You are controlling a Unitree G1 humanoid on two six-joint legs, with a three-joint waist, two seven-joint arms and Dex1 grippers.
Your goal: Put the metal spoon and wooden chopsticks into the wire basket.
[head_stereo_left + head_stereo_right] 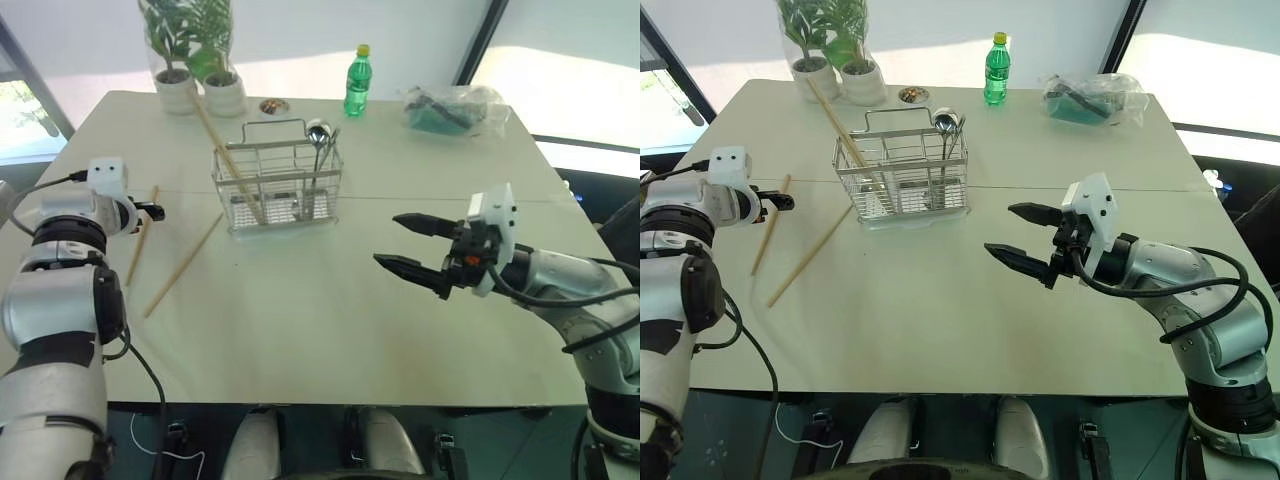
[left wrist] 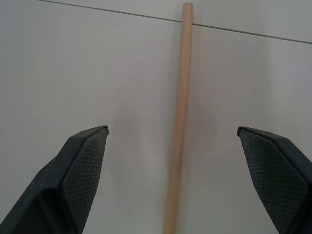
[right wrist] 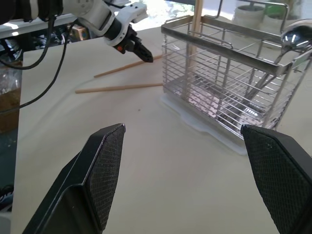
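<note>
Pale wooden chopsticks (image 1: pixel 182 264) lying frame left; left gripper (image 2: pixel 180 146) spread above one; right gripper (image 1: pixel 412 246) spread, empty.

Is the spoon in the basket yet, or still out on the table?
In. The spoon stands bowl-up in the basket, its handle running down behind the wire side, beside one chopstick.

Spoon (image 1: pixel 318 150), one chopstick (image 1: pixel 225 155) upright in basket (image 1: pixel 280 190); two chopsticks (image 1: pixel 183 265) on table.

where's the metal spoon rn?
Head views: metal spoon stands upright in the right end of the wire basket, bowl up, centre-back of the table.
</note>
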